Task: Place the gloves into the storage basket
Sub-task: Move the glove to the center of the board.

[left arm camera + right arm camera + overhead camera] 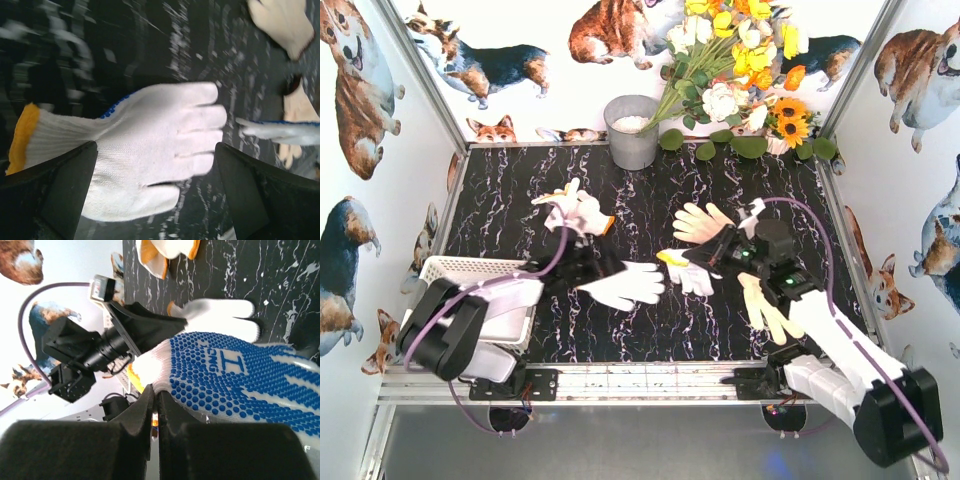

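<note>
Nearest, at the left, we see the storage basket point(448, 268). The left gripper point(156, 147) is spread wide astride a white glove point(638, 286) lying mid-table. To its right, the right gripper point(154, 392) is pressed together at a blue-dotted glove point(235, 380); the fabric is caught. Farther back lies a cream glove point(700, 220).
</note>
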Available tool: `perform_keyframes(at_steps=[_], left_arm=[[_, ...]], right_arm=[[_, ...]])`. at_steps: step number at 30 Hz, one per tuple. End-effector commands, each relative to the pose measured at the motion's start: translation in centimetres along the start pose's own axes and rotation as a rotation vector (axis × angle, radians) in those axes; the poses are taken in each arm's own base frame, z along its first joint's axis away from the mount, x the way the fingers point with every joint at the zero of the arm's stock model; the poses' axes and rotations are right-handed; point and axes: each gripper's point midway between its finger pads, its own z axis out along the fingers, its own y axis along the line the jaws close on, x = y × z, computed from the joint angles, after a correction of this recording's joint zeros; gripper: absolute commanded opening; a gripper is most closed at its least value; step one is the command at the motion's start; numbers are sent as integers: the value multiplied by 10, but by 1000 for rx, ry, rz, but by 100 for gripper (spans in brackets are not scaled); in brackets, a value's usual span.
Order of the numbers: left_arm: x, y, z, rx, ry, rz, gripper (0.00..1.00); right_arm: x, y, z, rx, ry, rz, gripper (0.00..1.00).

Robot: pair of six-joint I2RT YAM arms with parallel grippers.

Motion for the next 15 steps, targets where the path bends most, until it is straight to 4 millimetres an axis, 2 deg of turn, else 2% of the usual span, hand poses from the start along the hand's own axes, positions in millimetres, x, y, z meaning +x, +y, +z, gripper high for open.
perform_keyframes(at_steps=[1, 5, 10, 15], left_arm=[[-4, 66, -20, -183, -7, 4, 100], [-19, 56, -25, -155, -28, 26, 100], [-52, 34, -37, -133, -104, 63, 100], [-79, 11, -58, -115, -166, 106, 100]], right_arm=[[-9, 39, 13, -114, -10, -61, 0], [-9, 49, 25, -140, 17, -72, 0], [-19, 79, 31, -213, 21, -124, 0], [-36, 109, 44, -283, 22, -254, 0]])
